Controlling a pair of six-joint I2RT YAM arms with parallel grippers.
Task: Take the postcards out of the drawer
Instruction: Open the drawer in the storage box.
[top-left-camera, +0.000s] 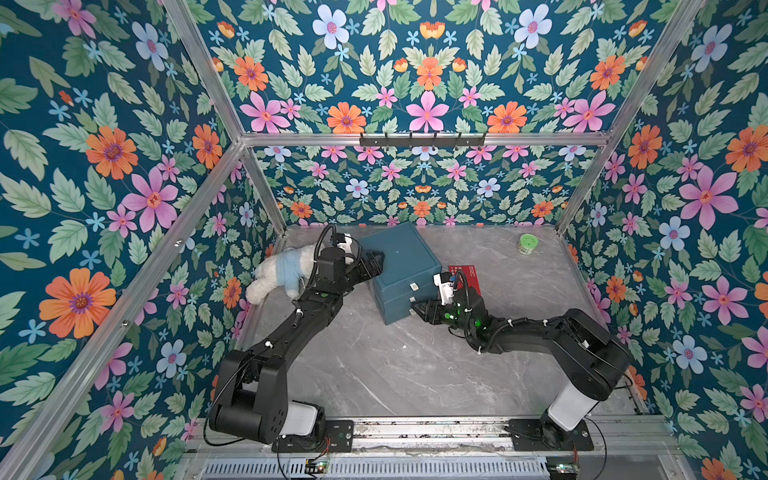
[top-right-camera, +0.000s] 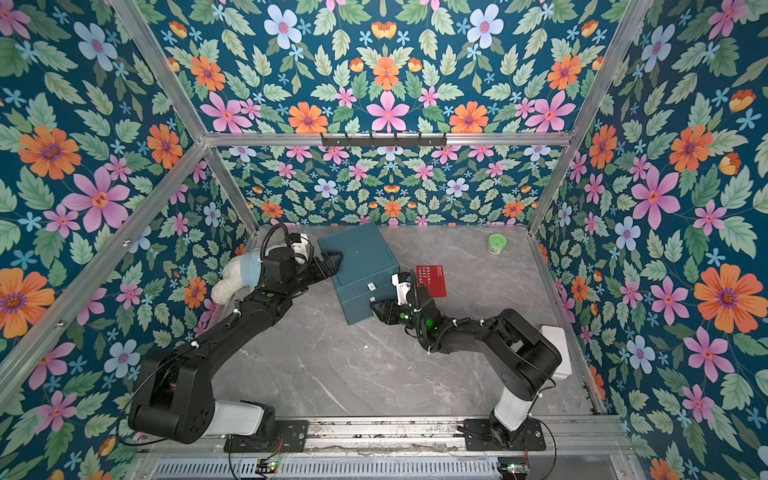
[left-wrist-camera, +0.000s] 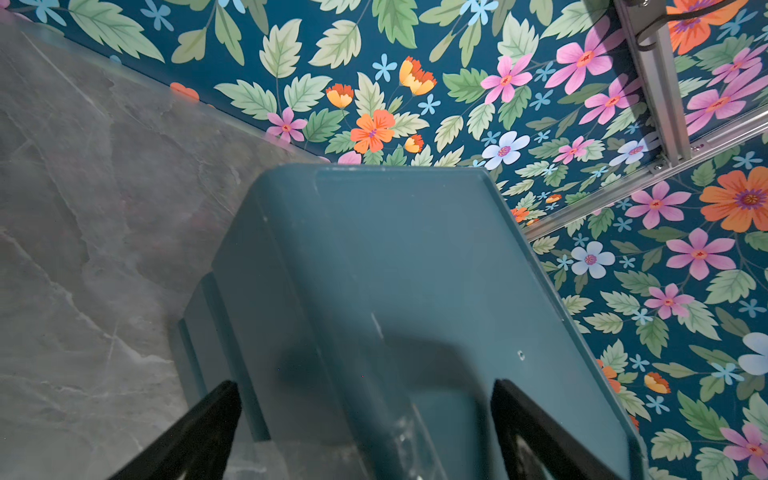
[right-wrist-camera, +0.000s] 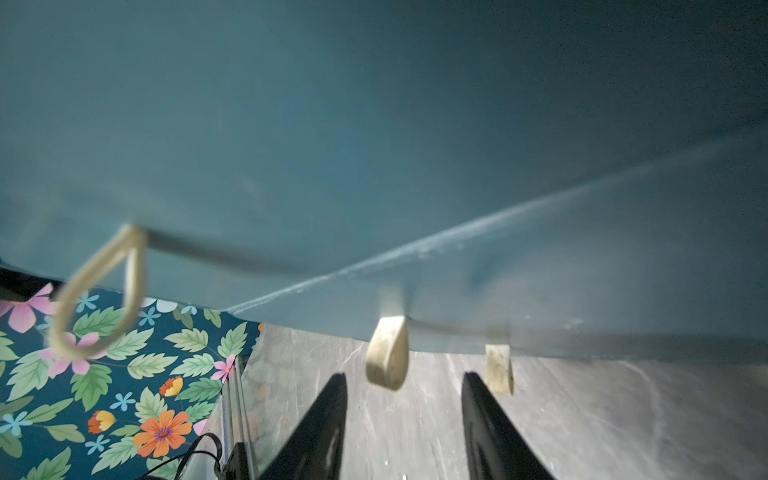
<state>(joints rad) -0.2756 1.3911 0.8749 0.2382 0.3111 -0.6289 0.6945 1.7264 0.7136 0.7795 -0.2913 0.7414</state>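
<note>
The left arm and right arm are matte black, built of boxy links with rounded joint housings. Each has a white cylindrical segment at its foot, set on a black base plate. Thin black cables loop along the links, bound by white ties. Small green lights glow near the right wrist. A white camera module sits at each wrist. The left tool and right tool each end in 2 black, tapering fingers.

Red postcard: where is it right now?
In a top view the postcard lies on the table, right of the drawer box, just beyond the right tool.
</note>
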